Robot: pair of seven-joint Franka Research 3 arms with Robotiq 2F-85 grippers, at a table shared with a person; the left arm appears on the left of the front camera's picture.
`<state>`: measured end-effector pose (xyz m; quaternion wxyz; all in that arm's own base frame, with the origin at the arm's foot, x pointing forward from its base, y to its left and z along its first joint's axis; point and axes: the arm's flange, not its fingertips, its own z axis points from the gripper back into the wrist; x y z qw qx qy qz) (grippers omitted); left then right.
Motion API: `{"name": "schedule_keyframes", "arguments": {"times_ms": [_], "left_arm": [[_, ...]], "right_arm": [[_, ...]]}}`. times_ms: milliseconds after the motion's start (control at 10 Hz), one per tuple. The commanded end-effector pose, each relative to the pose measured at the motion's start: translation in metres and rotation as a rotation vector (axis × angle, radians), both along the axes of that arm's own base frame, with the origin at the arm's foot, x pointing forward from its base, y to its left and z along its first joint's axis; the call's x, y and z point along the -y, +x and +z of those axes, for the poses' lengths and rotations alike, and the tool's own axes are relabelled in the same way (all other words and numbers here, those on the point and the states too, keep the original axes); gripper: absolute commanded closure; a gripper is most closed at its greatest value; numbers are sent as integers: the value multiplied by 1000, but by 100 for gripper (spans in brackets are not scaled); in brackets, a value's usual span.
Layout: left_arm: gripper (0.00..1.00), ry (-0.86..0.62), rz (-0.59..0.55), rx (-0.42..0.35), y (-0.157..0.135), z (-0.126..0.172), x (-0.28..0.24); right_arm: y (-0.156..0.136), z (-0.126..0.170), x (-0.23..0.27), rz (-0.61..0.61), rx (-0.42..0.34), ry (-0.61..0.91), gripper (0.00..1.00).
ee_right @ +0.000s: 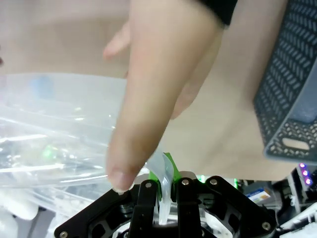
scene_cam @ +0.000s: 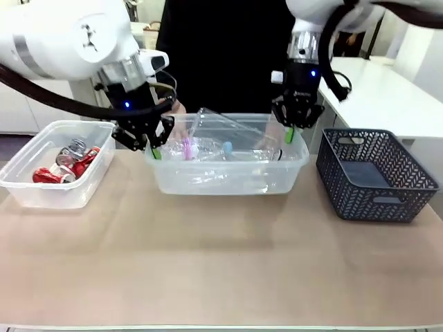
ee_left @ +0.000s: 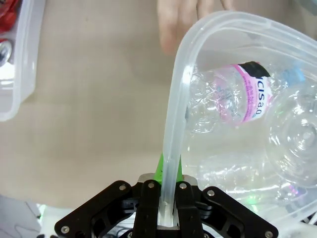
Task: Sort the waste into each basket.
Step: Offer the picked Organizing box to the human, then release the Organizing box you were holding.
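The front view looks across the counter [scene_cam: 221, 270] toward the person. Both wrist views sit close above opposite rims of the middle clear tub [scene_cam: 228, 181], which all views share.

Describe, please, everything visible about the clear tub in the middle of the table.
The middle tub is see-through plastic, rectangular with rounded corners and a thick rim. It holds crushed clear bottles, one pink-labelled. The left hand and right hand are each shut on its rim at opposite ends. A person's fingers touch the rim too.
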<state>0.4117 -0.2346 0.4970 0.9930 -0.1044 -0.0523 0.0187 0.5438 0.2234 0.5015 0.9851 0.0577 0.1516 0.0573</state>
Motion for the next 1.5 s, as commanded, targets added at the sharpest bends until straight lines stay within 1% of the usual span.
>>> {"name": "schedule_keyframes", "arguments": {"times_ms": [0,100,200,1100,1200,1300,1400], "left_arm": [[96,-47,-9,20,6,-6,4],[96,-75,12,10,8,-11,1],[96,-7,0,-7,8,-6,0],[96,-7,0,-7,8,-6,0],[96,-7,0,-7,8,-6,0],[59,-13,-1,-15,8,-9,1],[38,1,-25,15,11,-3,6]], "right_arm": [[6,6,-10,17,-38,33,95],[5,-3,-8,13,-34,54,95],[10,-4,1,-5,-14,2,95],[10,-4,1,-5,-14,2,95],[13,-10,3,-12,-21,-4,95],[-1,1,23,-74,27,24,53],[-15,9,32,-120,114,36,41]]}}
